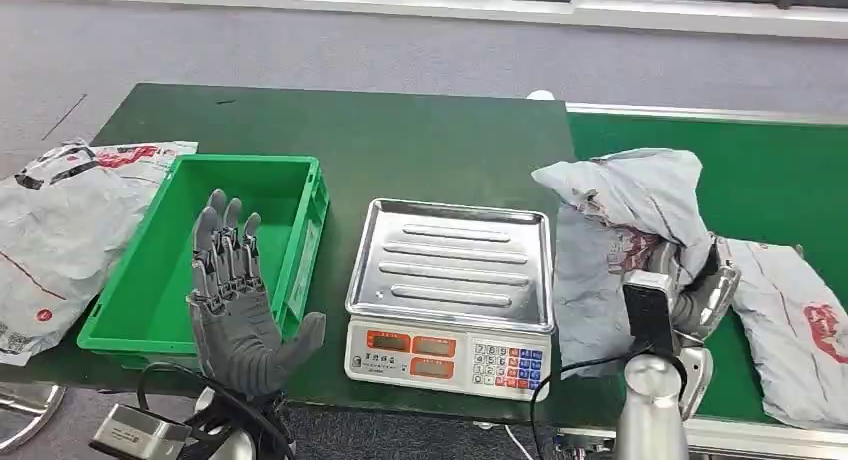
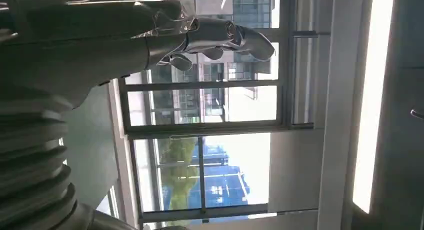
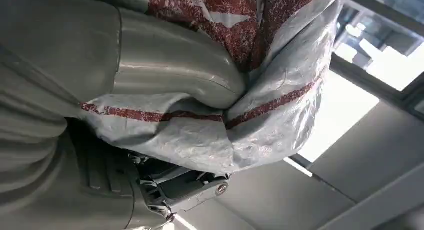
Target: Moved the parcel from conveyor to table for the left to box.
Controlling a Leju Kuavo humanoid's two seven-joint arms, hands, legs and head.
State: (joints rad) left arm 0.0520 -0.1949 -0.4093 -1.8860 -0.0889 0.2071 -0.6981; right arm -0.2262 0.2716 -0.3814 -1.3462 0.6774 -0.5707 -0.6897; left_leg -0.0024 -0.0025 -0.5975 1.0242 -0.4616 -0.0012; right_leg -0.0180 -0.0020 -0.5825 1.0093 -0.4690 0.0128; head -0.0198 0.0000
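Observation:
A crumpled grey parcel bag with red print (image 1: 625,225) hangs over the seam between the green table and the conveyor, just right of the scale. My right hand (image 1: 700,295) grips it from below; in the right wrist view the thumb (image 3: 175,75) presses into the grey plastic (image 3: 270,110). My left hand (image 1: 238,300) is raised with fingers spread, palm empty, in front of the green box (image 1: 300,195). In the left wrist view the left hand (image 2: 210,37) points up at windows.
A steel-topped scale (image 1: 450,290) stands mid-table between box and parcel. Another grey parcel (image 1: 800,330) lies on the conveyor (image 1: 780,170) at right. More grey bags (image 1: 60,230) lie at the table's left edge.

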